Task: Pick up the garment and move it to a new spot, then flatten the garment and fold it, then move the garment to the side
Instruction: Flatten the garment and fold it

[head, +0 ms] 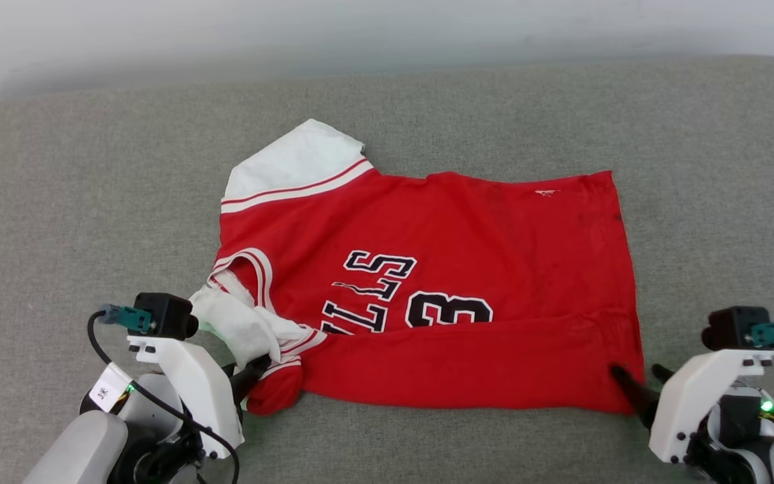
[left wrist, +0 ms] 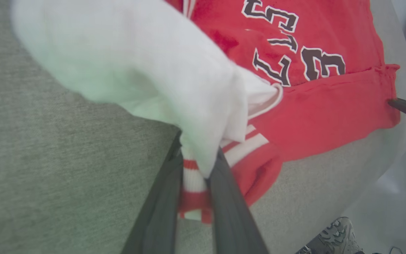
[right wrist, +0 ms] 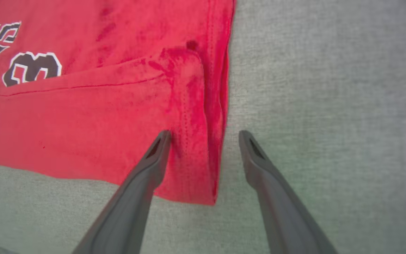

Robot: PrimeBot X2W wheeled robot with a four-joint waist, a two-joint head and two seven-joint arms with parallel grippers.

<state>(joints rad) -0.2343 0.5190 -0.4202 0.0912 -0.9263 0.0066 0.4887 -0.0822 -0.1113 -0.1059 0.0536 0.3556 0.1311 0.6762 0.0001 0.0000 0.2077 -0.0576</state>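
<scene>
The garment (head: 467, 269), a red jersey with white sleeves and black block letters, lies spread on the grey cushioned surface (head: 58, 202), its near edge folded over. My left gripper (head: 252, 373) is shut on the garment's near white sleeve and striped trim (left wrist: 196, 176), which bunches up between its fingers. My right gripper (head: 635, 380) stands open at the garment's near right corner (right wrist: 196, 169); its left finger rests on the red cloth and its right finger (right wrist: 256, 155) is on the bare grey surface beside the hem.
The grey surface runs out to a rounded edge near a pale wall (head: 387, 27) at the back. In the left wrist view a shoe (left wrist: 333, 236) and floor show past the surface's edge.
</scene>
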